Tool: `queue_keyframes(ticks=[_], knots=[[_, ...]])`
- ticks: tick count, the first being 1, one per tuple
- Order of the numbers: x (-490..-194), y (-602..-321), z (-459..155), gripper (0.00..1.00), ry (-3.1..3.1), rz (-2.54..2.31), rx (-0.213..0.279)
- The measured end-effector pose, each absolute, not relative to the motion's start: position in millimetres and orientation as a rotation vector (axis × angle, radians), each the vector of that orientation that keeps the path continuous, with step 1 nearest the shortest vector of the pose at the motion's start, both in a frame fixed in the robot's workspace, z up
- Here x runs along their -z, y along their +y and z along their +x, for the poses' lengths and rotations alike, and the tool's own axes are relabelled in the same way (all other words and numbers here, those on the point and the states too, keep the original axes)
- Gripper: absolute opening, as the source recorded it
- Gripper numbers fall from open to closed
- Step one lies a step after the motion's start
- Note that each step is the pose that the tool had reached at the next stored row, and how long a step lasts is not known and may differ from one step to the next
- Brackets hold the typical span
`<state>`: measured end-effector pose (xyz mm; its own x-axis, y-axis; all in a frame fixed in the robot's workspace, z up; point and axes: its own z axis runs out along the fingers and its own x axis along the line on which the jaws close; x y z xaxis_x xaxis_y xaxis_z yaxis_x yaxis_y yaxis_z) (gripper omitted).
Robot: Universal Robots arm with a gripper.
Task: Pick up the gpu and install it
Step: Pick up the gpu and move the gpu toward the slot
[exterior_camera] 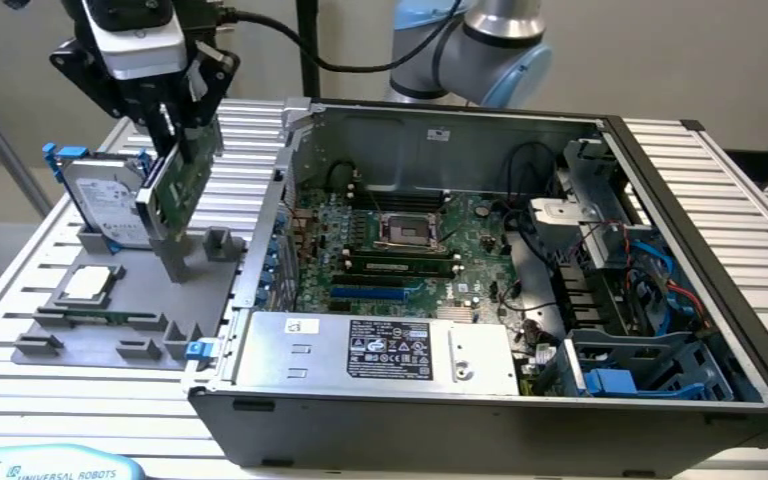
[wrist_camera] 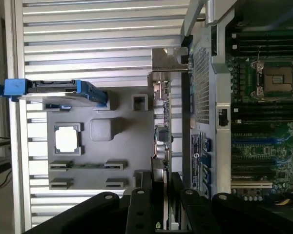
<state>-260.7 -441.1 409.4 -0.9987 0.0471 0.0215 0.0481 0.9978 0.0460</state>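
Gripper (exterior_camera: 175, 128) fingers were clamped on gpu (exterior_camera: 179, 188) top edge, card hanging below them w/ long axis near-vertical, slightly tilted, over grey holder (exterior_camera: 179, 262), PC case (exterior_camera: 491, 425) toward exterior view's right.

The counter (exterior_camera: 704, 170) is a ribbed, silvery metal top. Sitting straight on it are a grey holder tray (exterior_camera: 91, 345) toward the exterior view's left and an open computer case (exterior_camera: 491, 420) just beside the tray, covering most of the surface. A pale blue item (exterior_camera: 51, 465) marked Universal Robots shows at the near left corner.
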Motion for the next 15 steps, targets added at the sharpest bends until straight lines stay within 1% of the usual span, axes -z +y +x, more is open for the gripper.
queue_keyframes(ticks=[6, 15], knots=[[-434, -441, -233, 0.26, -3.115, -0.074, 0.076], [-437, -441, -193, 0.26, -3.113, -0.074, 0.082]])
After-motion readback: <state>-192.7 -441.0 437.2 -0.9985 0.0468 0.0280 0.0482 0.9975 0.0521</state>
